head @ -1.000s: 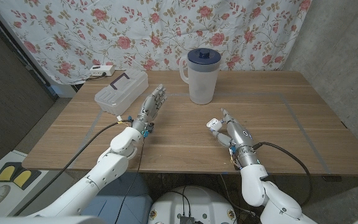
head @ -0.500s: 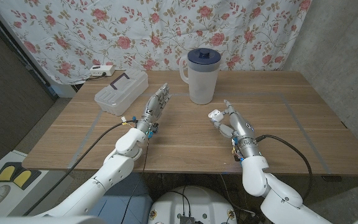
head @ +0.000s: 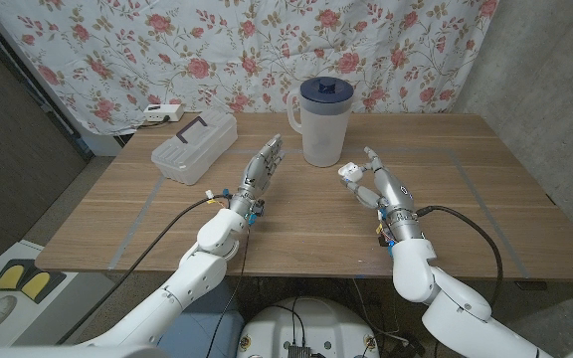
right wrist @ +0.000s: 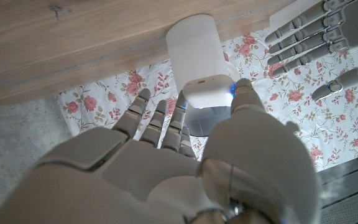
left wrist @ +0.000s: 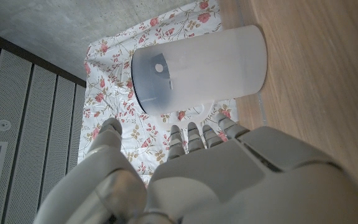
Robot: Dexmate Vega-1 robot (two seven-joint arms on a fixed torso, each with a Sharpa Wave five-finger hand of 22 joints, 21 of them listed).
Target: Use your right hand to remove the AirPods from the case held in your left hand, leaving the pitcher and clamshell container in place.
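1. My right hand [head: 374, 181] has the white AirPods case [head: 348, 170] pinched between thumb and fingers, lifted off the wooden table [head: 485, 199]; in the right wrist view the case [right wrist: 208, 93] sits at my fingertips, lid apparently closed. The task words it as held by my left, but it is in my right.
2. My left hand [head: 260, 169] holds nothing, fingers straight and spread, palm upright and turned toward the right hand.
3. As I judge it, the case needs passing across: I should bring the two hands together over the bare wood between them, seat the case firmly in the left palm before the right lets go, then flip the lid with my right thumb.
4. Both forearms angle inward, hands raised, well apart.
5. Farther off, the pitcher [head: 322, 122] stands just beyond the hands; I should stay low and clear of it.
6. The clamshell container [head: 194, 147] lies beyond my left hand.
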